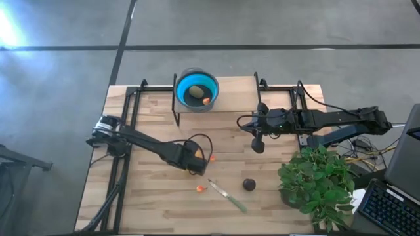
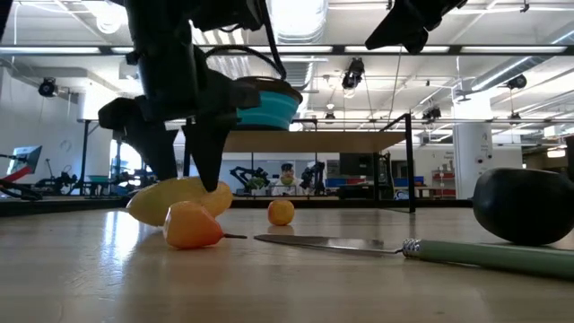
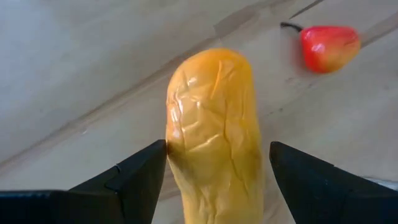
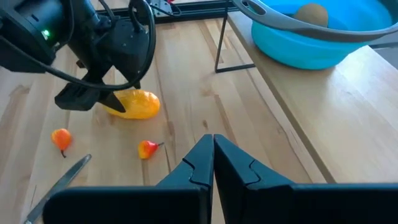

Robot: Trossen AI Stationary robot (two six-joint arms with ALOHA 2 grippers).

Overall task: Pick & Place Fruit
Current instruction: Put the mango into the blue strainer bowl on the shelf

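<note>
**Left gripper straddles the yellow fruit beside the knife**

The wooden table (image 1: 157,111) carries everything, and places here are given from the green-handled knife (image 1: 230,195) lying near its front edge. The leafy green plant (image 1: 318,183) stands to the knife's right, at the table's corner. The blue bowl (image 1: 197,90) sits well behind the knife on a raised shelf, holding the olive-green oval fruit (image 1: 196,92) and one tiny red-orange fruit (image 1: 206,100).

The left gripper (image 3: 217,180) hangs just left of and behind the knife's blade tip, its fingers (image 3: 137,177) spread wide on either side of the elongated orange-yellow fruit (image 3: 214,134), which lies on the wood between them; whether the pads touch it cannot be told. The right gripper (image 4: 213,158) waits well behind and to the right of the knife, its fingers pressed together on nothing.

The dark round fruit (image 1: 249,185) rests just right of the knife. One small red-orange fruit (image 1: 201,189) lies at the blade tip; another (image 3: 328,46) lies near the yellow piece.
</note>
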